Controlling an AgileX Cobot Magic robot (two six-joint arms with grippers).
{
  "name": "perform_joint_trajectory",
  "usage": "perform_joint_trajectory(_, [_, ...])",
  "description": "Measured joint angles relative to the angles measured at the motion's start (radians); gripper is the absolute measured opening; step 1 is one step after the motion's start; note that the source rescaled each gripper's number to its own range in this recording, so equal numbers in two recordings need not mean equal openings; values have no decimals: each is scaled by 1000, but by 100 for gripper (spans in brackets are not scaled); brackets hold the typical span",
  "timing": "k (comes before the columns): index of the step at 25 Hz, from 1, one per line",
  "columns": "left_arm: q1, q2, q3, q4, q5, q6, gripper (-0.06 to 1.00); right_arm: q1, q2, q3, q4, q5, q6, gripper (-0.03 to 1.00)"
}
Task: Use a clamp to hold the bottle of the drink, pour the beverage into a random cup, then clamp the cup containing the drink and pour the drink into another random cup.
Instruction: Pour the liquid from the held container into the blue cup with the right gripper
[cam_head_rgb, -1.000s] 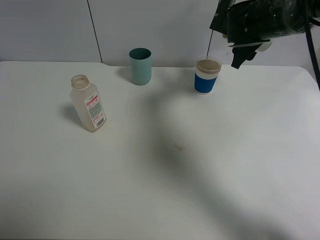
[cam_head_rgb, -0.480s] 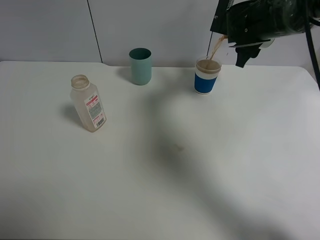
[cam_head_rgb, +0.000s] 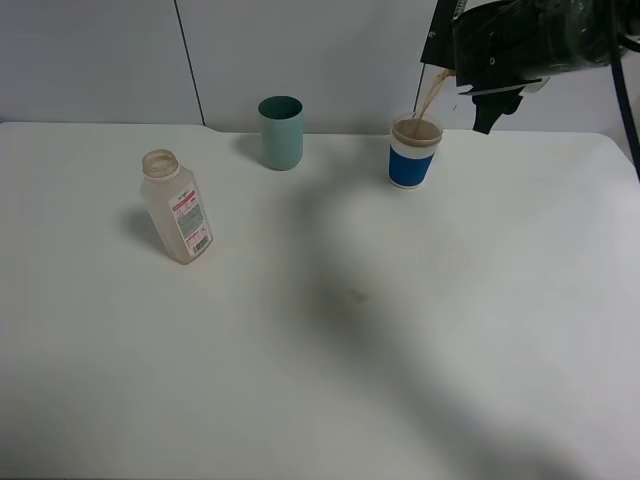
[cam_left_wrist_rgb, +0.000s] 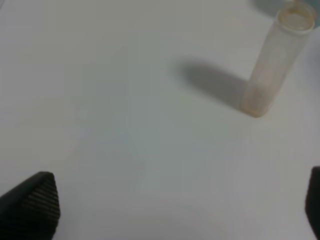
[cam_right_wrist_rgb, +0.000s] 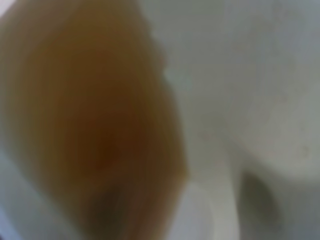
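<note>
Right wrist: blurred beverage (cam_right_wrist_rgb: 95, 130), fingers apparently unseen.

wall (cam_head_rgb: 300, 50): pale grey panels, dark vertical seam | table (cam_head_rgb: 330, 380): white, matte – rounded far corners | light: soft, diffuse shadows

A second ago a stream already ran below the tilted right gripper (cam_head_rgb: 480, 75) — now the same stream of thin brown tea-coloured liquid (cam_head_rgb: 432, 97) runs into the short blue-and-white cup (cam_head_rgb: 412, 152).
</note>
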Motion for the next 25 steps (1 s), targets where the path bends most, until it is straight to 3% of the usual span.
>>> perform_joint_trajectory(25, [0,0,0,0,0,0,100,0,0,0,-145,12,-37,0])
